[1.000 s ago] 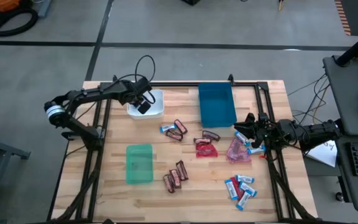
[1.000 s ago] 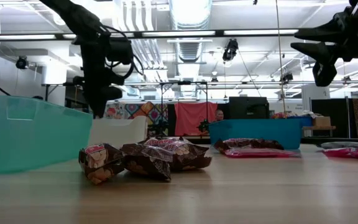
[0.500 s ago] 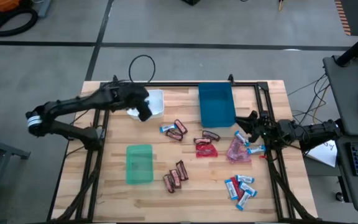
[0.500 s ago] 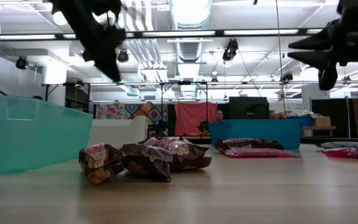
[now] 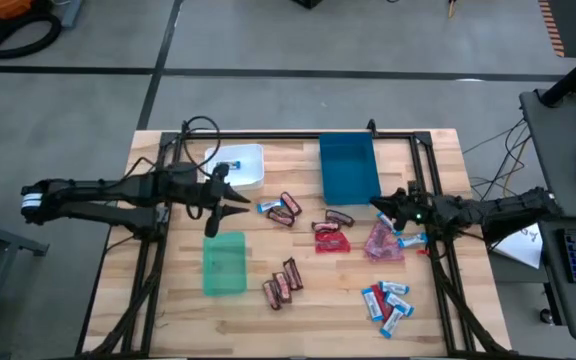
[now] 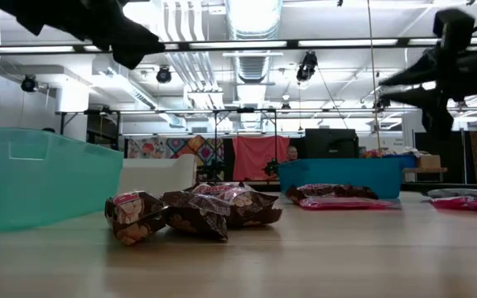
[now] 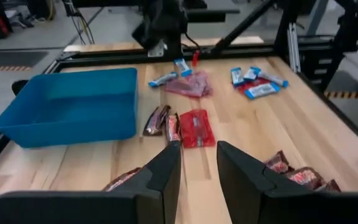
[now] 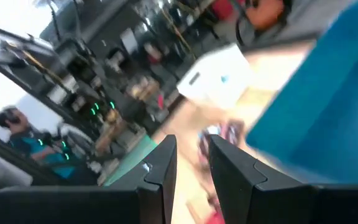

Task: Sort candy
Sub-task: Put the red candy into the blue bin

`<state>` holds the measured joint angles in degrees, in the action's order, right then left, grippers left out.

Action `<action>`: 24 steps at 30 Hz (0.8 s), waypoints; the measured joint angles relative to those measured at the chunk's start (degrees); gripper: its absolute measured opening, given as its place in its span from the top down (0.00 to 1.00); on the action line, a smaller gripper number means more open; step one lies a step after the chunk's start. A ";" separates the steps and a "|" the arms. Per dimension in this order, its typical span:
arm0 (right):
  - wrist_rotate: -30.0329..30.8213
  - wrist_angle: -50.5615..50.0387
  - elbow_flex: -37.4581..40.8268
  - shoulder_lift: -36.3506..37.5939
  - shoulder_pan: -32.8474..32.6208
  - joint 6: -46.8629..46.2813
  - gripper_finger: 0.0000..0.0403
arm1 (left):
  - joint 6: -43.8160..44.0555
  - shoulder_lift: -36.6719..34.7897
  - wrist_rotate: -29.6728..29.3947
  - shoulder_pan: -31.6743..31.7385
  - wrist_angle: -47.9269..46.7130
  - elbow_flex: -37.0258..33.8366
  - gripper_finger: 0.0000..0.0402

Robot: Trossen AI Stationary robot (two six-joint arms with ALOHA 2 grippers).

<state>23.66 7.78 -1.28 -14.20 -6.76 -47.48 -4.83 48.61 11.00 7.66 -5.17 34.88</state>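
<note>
**Both arms empty between picks, most candy not yet binned**

The left gripper (image 5: 218,198) hangs above the bare wood between the white plastic bin (image 5: 240,166) and the translucent green bin (image 5: 224,263), its fingers a narrow gap apart with nothing between them. One blue-and-white mini bar (image 5: 225,167) already lies in the white bin. The right gripper (image 5: 388,207) hovers just beside the deep blue bin (image 5: 348,168), near the table's right edge, fingers also slightly apart and empty.

The rest of the candy lies loose on the wooden table (image 5: 428,150): dark brown mini bars (image 5: 286,208) near the middle, another brown group (image 5: 282,284) beside the green bin, flat red packets (image 5: 330,236), a pink crinkly packet (image 5: 382,243) close under the right gripper, and a cluster of blue-and-white bars (image 5: 388,301) toward the front right.

By my reading, this is a reach-for-the-next-piece step. The left arm's nearest targets are the brown bars and the single blue-and-white bar (image 5: 267,207) beside them; it needs to descend, straddle one wrapper only, and close without dragging its touching neighbour. Which bin takes brown or red cannot be told.
</note>
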 joint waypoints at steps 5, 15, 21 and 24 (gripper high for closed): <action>-1.86 -7.08 -6.47 -10.17 0.00 -7.57 0.79 | 1.06 -1.51 -0.42 0.01 1.75 -1.81 0.78; -11.74 -41.11 -27.52 -34.01 -0.24 -23.55 0.79 | 1.31 -1.78 -2.10 0.02 1.78 -1.87 0.78; -21.76 -52.66 -38.65 -48.98 -0.26 -21.96 0.79 | 1.08 -1.76 -2.10 0.02 1.75 -1.91 0.78; -24.69 -57.79 -43.84 -55.52 -0.24 -21.20 0.79 | 1.06 -1.76 -2.10 0.02 1.75 -1.91 0.78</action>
<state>-1.04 -50.02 -45.11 -69.72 -7.01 -68.68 -3.77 46.85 8.91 7.68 -3.42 32.97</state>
